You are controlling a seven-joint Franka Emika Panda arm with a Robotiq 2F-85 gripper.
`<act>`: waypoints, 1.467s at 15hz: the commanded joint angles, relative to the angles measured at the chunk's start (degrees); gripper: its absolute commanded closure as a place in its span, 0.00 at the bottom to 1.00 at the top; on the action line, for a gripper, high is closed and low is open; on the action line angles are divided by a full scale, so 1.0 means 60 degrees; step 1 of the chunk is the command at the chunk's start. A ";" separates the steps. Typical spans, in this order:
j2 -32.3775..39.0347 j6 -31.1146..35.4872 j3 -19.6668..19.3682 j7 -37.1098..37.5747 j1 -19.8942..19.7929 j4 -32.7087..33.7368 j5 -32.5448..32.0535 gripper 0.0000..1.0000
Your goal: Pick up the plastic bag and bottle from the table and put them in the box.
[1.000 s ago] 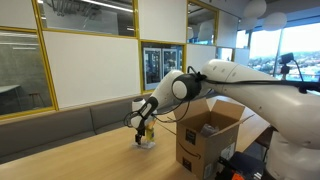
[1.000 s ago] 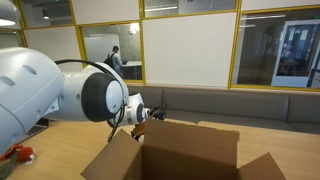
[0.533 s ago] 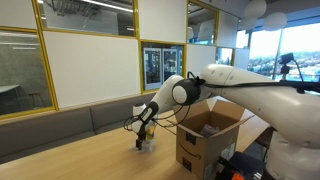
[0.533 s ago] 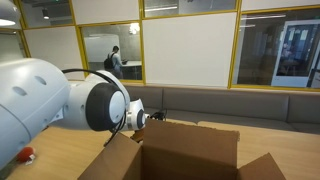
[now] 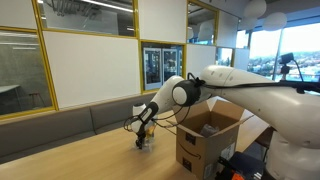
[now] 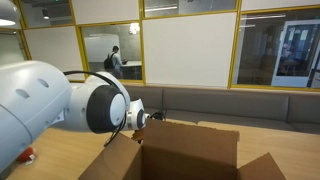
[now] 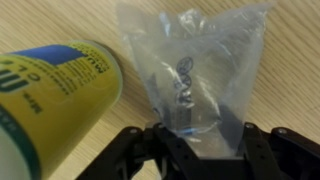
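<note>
The wrist view shows a clear plastic bag (image 7: pixel 195 60) lying on the wooden table (image 7: pixel 290 70). My gripper (image 7: pixel 200 150) straddles its lower end, and both dark fingers (image 7: pixel 265 150) press against its sides, which pinch inward there. A yellow bottle with a blue label (image 7: pixel 50 100) stands close on the left, untouched. In an exterior view my gripper (image 5: pixel 143 135) is down at the table over the bag (image 5: pixel 148 144), left of the open cardboard box (image 5: pixel 205 135). In an exterior view the box (image 6: pixel 190 150) hides most of the bag and bottle.
A grey bench (image 5: pixel 60 125) and glass partition walls run behind the table. The box flaps (image 6: pixel 115 160) stand up near the arm. A red object (image 6: pixel 22 155) lies at the table's far left.
The arm has come down a little onto the bag. The jaws stood wide a second ago and have drawn in against the bag's sides.
</note>
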 commanded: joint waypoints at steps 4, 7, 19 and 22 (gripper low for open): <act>-0.1146 -0.0650 -0.0040 0.0426 0.0106 -0.0534 0.0054 0.94; -0.2200 -0.0834 -0.0092 0.0797 0.0242 -0.1176 0.0000 0.93; -0.7522 -0.2229 -0.0983 0.3072 0.0611 -0.4782 -0.0585 0.91; -0.8957 -0.2735 -0.1325 0.3965 0.0620 -0.5999 -0.1155 0.91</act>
